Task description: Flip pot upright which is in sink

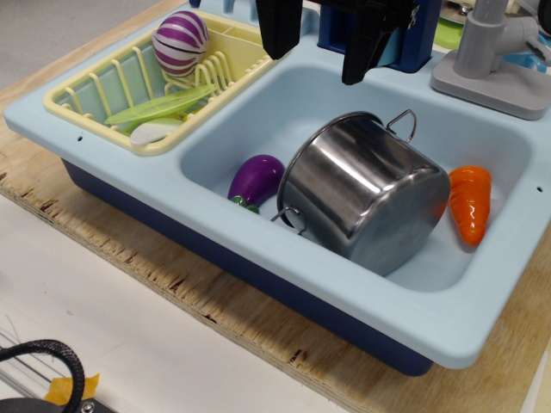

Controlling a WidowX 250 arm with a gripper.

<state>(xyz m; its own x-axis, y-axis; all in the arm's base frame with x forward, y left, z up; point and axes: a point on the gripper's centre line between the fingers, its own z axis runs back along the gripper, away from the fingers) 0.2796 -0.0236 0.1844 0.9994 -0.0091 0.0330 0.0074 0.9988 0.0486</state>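
Pincer (pixel 323 47) cut off by top edge, upper body unseen, two black fingers apart, holding nothing, above sink (pixel 258 95), pot (pixel 366 194) overturned and tilted in basin, mouth hidden, between eggplant (pixel 256 179) and carrot (pixel 470 203)

The plywood board (pixel 198 297) carries the sink (pixel 284 275), which sits directly on it, below the fingers (pixel 362 52).

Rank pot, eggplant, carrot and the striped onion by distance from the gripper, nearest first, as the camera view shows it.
Gripper hangs open over the sink's back edge.
1. Pot: directly below, mid-basin.
2. Striped onion: in the dish rack, image left. Eggplant: basin, image left of the pot. Too close to call.
3. Carrot: basin's image-right end.
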